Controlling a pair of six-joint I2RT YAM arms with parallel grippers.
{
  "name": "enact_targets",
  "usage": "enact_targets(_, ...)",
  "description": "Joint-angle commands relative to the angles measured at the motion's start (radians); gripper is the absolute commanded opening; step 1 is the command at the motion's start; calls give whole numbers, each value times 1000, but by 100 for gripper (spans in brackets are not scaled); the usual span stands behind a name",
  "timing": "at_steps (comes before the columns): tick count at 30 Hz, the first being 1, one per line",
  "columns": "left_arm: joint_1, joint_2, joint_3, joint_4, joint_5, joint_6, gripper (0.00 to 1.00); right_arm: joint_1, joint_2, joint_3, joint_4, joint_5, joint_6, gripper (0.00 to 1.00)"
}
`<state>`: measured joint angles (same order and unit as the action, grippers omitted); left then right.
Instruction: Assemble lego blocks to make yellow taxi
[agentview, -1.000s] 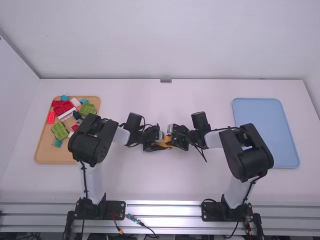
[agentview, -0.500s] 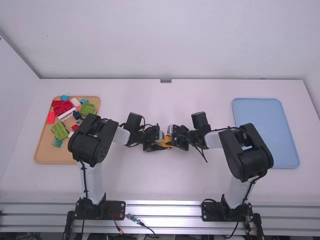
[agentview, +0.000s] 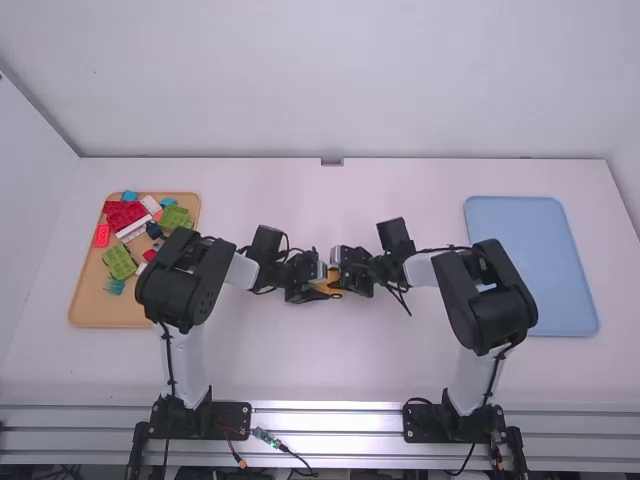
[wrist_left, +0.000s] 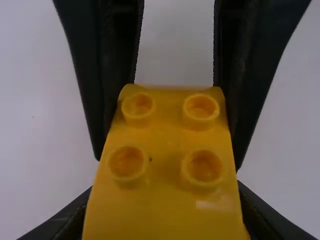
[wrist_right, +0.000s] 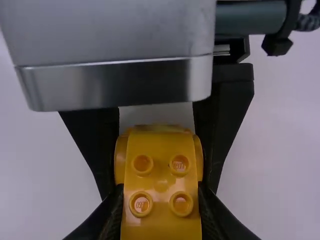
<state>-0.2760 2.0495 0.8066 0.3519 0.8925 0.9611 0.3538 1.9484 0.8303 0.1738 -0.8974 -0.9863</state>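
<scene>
Near the middle of the table in the high view, my left gripper (agentview: 312, 288) and my right gripper (agentview: 346, 280) face each other around a small yellow piece (agentview: 331, 284). In the left wrist view, the yellow piece (wrist_left: 165, 135) has round studs, and my left gripper (wrist_left: 165, 205) is shut on its near end; the right gripper's black fingers flank its far end. In the right wrist view, my right gripper (wrist_right: 161, 197) is shut on the studded yellow block (wrist_right: 161, 200), with a rounded yellow part (wrist_right: 121, 157) behind it between the left gripper's fingers.
At the left, a tan tray (agentview: 95, 312) holds several red, green, white and blue blocks, partly under the left arm. A blue tray (agentview: 545, 255) lies at the far right, just beyond the right arm's elbow.
The right arm and its gripper have shifted slightly left, toward the left gripper, between the last two high views. The left arm stays nearly still.
</scene>
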Motion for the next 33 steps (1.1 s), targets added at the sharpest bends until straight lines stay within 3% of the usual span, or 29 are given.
enact_targets(1,1,37,-15,-10,-119,23,2,40,53,-18,-23,84,-13,0)
enact_targets(16,1,37,-15,-6,-119,23,2,62,53,-11,-25,116,18,0)
enact_targets(21,1,37,-15,-7,-119,23,2,79,53,-11,-22,215,66,0)
enact_targets(33,1,37,-15,-7,-119,23,2,42,45,-10,-20,105,18,0)
